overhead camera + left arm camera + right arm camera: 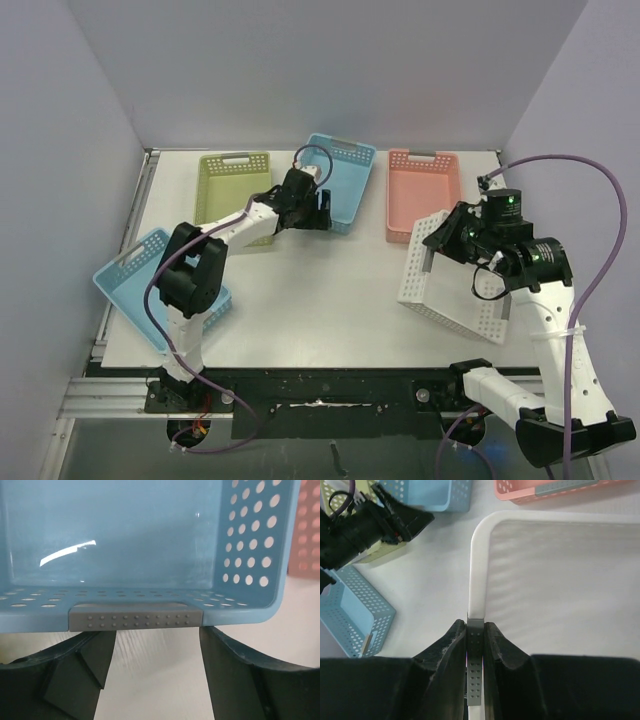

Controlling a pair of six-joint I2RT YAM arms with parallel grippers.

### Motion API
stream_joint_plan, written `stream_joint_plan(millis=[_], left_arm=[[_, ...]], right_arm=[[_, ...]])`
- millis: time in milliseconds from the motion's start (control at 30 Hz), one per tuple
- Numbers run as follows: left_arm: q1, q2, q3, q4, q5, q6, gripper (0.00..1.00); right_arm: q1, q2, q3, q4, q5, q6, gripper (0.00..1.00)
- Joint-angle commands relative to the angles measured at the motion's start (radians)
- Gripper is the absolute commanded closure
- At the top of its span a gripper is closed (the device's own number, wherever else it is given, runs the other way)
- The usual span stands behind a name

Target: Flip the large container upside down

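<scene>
The white basket (pixel 416 262), the largest of the five, sits at about 4 o'clock on the table (pixel 320 300). It is tipped off the flat, so its perforated walls slant and its smooth floor shows bare. Along the far edge stand a green basket (pixel 232 185) at 11 o'clock, a blue basket (pixel 345 165) at 12 and a pink basket (pixel 423 195) at 1, each showing only its own floor. A second blue basket (pixel 132 280) lies askew at 8 o'clock, hanging over the table's left edge and partly hidden behind the left arm. The right gripper (pixel 475 630) is clenched on the white basket's rim, with both fingers (pixel 447 652) pressed flat against the grey handle strip (pixel 474 690) set into that rim and no gap on either side. The left gripper (pixel 156 650) is spread wide at the near end of the blue basket at 12 o'clock and grasps nothing. Its two fingers stand just below the grey grip (pixel 135 617) on that basket's rim, one near each end. Whether their tips touch the grip cannot be told.
</scene>
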Motion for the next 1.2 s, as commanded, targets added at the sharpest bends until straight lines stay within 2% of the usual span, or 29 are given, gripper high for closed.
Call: stream_joint_plan(millis=[0,133,233,367,500,733,867,933,1033,1167], left_arm=[[0.000,0.005,0.174,-0.004,0.046,0.042,0.34],[-0.019,-0.136,0.170,-0.044,0.117,0.050,0.34],[0.024,-0.287,0.129,-0.093,0.120,0.038,0.33],[0.232,-0.479,0.077,-0.193,0.220,-0.019,0.33],[0.424,-0.626,0.058,-0.282,0.257,-0.016,0.32],[0.572,-0.676,0.125,-0.399,0.274,0.012,0.32],[0.594,-0.673,0.147,-0.437,0.276,0.030,0.32],[0.595,-0.673,0.147,-0.433,0.282,0.030,0.32],[0.595,-0.662,0.141,-0.423,0.302,0.025,0.32],[0.595,-0.650,0.129,-0.411,0.323,0.024,0.32]], right_arm=[[0.002,-0.041,-0.007,0.107,-0.123,0.023,1.00],[0.011,-0.052,-0.067,0.234,-0.234,0.102,1.00],[0.056,-0.044,-0.109,0.356,-0.268,0.172,1.00],[0.201,0.024,-0.114,0.538,-0.254,0.255,1.00],[0.343,0.186,-0.075,0.772,-0.278,0.335,1.00],[0.453,0.475,0.073,1.184,-0.422,0.570,1.00],[0.464,0.547,0.066,1.443,-0.462,0.733,1.00],[0.464,0.553,0.057,1.489,-0.466,0.771,1.00],[0.447,0.531,-0.033,1.531,-0.470,0.808,1.00],[0.410,0.468,-0.300,1.689,-0.488,0.938,1.00]])
